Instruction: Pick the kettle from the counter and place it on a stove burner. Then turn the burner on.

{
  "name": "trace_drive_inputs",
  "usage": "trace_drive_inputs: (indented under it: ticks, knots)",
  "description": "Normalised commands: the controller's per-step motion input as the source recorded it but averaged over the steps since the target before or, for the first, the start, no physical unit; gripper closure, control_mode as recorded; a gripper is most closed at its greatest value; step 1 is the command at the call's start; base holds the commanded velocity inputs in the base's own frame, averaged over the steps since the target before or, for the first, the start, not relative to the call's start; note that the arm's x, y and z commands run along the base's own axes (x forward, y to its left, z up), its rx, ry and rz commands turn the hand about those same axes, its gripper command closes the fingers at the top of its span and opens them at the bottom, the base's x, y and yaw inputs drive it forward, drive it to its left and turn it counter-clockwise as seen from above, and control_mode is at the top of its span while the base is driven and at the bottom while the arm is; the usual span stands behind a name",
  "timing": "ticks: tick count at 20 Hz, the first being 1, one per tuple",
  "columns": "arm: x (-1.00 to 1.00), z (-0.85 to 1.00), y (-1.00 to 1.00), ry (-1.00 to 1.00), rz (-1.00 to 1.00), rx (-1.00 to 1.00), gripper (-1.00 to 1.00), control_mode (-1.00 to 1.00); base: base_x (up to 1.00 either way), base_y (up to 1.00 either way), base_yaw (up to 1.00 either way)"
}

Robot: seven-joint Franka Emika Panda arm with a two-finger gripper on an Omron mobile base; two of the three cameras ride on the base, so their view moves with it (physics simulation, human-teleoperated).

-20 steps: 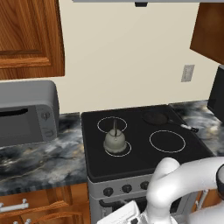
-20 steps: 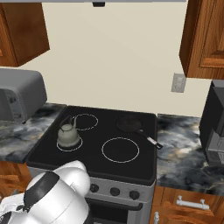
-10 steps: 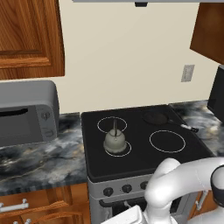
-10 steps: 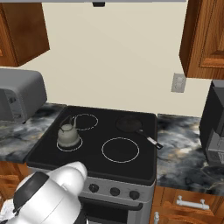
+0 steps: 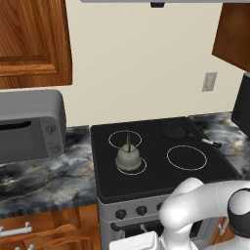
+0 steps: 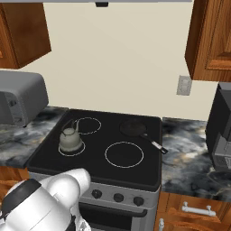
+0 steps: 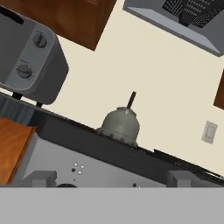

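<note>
Currently counted: one kettle, standing upright inside the front-left ring of the cooktop, off the tabletop. Three white rings drawn on the black glass; kettle on one, two bare. One flat dark pan at the back right, handle pointing toward the right edge. One grey toaster oven on the tabletop to the left, with two dials seen from the hand view. One wall outlet above the right end.

Three knobs in a row on the stove front from the right base view; from the left base view just two, with the rest of the panel behind the white arm.

Cut off at the frame edge: a dark appliance on the right and the wooden cabinets overhead. Too small to read: the markings around the knobs. Seen from low down in the hand view, kettle base partly behind the stove's front lip, handle reduced to a thin dark stick.

Claw spread wide, pinching nothing, well apart from the kettle.
</note>
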Motion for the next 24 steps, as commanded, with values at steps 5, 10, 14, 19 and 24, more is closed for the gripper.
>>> trace_drive_inputs:
  ticks: [5, 10, 14, 19, 24]
  knots:
    - [0.27, 0.00, 0.00, 0.00, -0.04, 0.00, -1.00, -1.00, 0.00, 0.00, 0.00]
    - [0.34, 0.00, -0.02, 0.00, 0.00, 0.00, -1.00, -1.00, 0.00, 0.00, 0.00]
    - [0.24, 0.00, -0.08, 0.00, 0.00, 0.00, -1.00, -1.00, 0.00, 0.00, 0.00]
    - [0.12, 0.00, -0.14, 0.00, 0.00, 0.00, -1.00, -1.00, 0.00, 0.00, 0.00]
    - [0.17, 0.00, -0.05, 0.00, 0.00, 0.00, -1.00, -1.00, 0.00, 0.00, 0.00]
